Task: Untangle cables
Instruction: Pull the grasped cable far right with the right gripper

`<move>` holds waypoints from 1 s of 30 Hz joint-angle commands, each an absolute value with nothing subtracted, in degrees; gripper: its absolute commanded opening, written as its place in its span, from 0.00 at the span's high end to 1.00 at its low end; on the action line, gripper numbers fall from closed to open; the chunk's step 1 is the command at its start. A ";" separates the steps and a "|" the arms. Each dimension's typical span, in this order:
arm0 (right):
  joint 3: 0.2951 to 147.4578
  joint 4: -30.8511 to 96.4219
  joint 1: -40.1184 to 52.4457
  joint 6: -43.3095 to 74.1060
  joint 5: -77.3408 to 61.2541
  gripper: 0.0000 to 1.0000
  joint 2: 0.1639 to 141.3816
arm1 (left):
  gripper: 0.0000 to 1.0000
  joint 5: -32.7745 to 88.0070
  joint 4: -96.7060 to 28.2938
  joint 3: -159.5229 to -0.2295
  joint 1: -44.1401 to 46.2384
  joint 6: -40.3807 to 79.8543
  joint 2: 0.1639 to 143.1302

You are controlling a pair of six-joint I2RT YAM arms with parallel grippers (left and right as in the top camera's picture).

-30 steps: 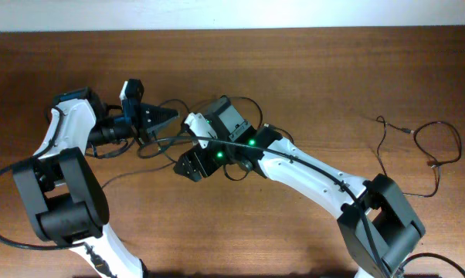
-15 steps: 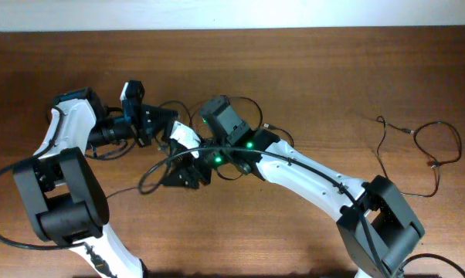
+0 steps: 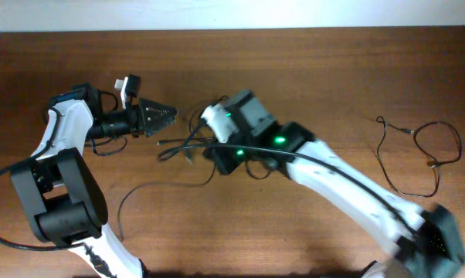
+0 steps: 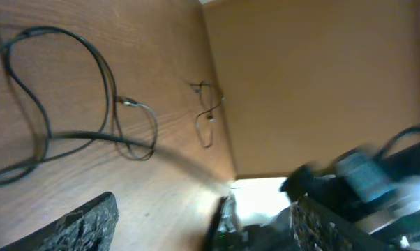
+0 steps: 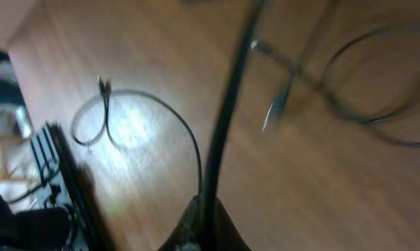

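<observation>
No legible text or labels

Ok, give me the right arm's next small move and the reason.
Probably draw the right gripper a little away from the left gripper. The right jaws are shut on a black cable, the left gripper stands open and holds nothing, and the loose tangle lies between the two, so a gentle pull may slide that strand free.

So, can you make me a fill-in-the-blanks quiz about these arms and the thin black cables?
1. The right gripper is ___ on a thin black cable.
2. The left gripper is ___, holding nothing.
3. A separate looped black cable lies on the brown wooden table, on the ___ arm's side.
Missing words: shut; open; right.
</observation>
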State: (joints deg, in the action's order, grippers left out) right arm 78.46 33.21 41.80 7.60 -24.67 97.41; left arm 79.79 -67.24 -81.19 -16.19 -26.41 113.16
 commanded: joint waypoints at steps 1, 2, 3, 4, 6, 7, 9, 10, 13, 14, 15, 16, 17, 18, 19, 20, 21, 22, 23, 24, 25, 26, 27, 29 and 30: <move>80.71 34.33 38.89 8.03 -20.29 0.96 86.80 | 0.20 76.29 -71.33 -81.49 -16.56 -41.15 112.31; 80.82 34.28 38.68 8.03 -20.27 0.96 84.99 | 0.21 76.66 -72.10 -81.49 -16.56 -42.46 112.31; 81.34 34.37 38.48 8.01 -20.27 0.96 82.17 | 0.23 76.71 -72.29 -81.49 -16.56 -42.83 112.31; 82.00 34.37 38.48 8.01 -19.88 0.96 79.31 | 0.24 76.71 -72.27 -81.49 -16.58 -42.83 112.31; 83.29 34.52 38.48 8.03 -15.29 0.96 73.49 | 0.25 76.60 -72.27 -81.49 -16.73 -42.78 112.31; 83.61 34.68 38.48 8.03 -12.78 0.96 71.57 | 0.25 76.44 -72.25 -81.49 -16.73 -42.81 112.31; 84.68 35.18 38.48 8.01 -1.34 0.96 65.78 | 0.13 75.16 -71.50 -81.49 -16.73 -42.78 112.31; 85.23 35.18 38.48 8.01 3.22 0.96 64.05 | 0.08 75.16 -71.37 -81.49 -16.73 -42.78 112.31; 90.50 34.98 38.48 7.77 16.38 0.96 58.61 | 0.04 75.16 -71.20 -81.49 -16.73 -42.78 112.33; 92.68 34.98 38.48 7.77 22.46 0.96 57.12 | 0.02 75.16 -71.18 -81.49 -16.73 -42.78 112.33; 94.59 34.98 38.48 7.49 29.69 0.96 55.83 | 0.02 75.16 -71.16 -81.49 -16.73 -42.78 112.33; 96.14 34.72 38.48 5.45 37.43 0.96 54.68 | 0.00 75.16 -71.16 -81.49 -16.73 -42.81 112.33; 96.71 34.13 38.48 1.61 42.87 0.96 53.89 | 0.01 75.13 -71.13 -81.49 -16.73 -42.81 112.33; 96.71 33.71 38.48 -1.10 46.89 0.96 53.65 | 0.01 75.09 -70.94 -81.49 -16.73 -42.81 112.33; 96.71 33.47 38.48 -3.11 52.05 0.96 53.67 | 0.01 74.94 -70.74 -81.49 -16.73 -42.81 112.33; 96.68 33.50 38.48 -3.86 58.70 0.96 53.95 | 0.01 74.59 -70.52 -81.49 -16.71 -42.78 112.33; 96.66 33.52 38.48 -4.29 62.94 0.96 54.28 | 0.01 74.52 -70.50 -81.49 -16.71 -42.78 112.33; 96.66 33.69 38.48 -4.29 66.67 0.96 54.74 | 0.01 74.52 -70.50 -81.49 -16.73 -42.78 112.31; 96.66 33.71 38.48 -4.29 70.85 0.96 55.48 | 0.01 74.50 -70.48 -81.49 -16.73 -42.78 112.33; 96.66 33.67 38.48 -4.29 74.94 0.96 56.38 | 0.01 74.50 -70.48 -81.49 -16.73 -42.78 112.33; 96.66 33.69 38.46 -4.29 76.84 0.96 56.99 | 0.01 74.50 -70.48 -81.49 -16.73 -42.78 112.33; 96.66 33.69 38.20 -4.29 77.52 0.96 57.52 | 0.01 74.50 -70.48 -81.49 -16.73 -42.81 112.33; 96.66 33.67 36.47 -4.27 77.41 0.96 58.17 | 0.01 74.50 -70.48 -81.49 -16.73 -42.78 112.33; 96.66 33.69 32.71 -4.29 76.71 0.96 59.11 | 0.00 74.50 -70.48 -81.49 -16.71 -42.78 112.33; 96.66 33.74 28.21 -4.29 75.35 0.96 60.18 | 0.01 74.50 -70.48 -81.47 -16.73 -42.78 112.33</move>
State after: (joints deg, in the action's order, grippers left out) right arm 96.79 33.85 34.20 -3.68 74.35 59.09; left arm 74.50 -70.65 -81.23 -16.32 -41.41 113.16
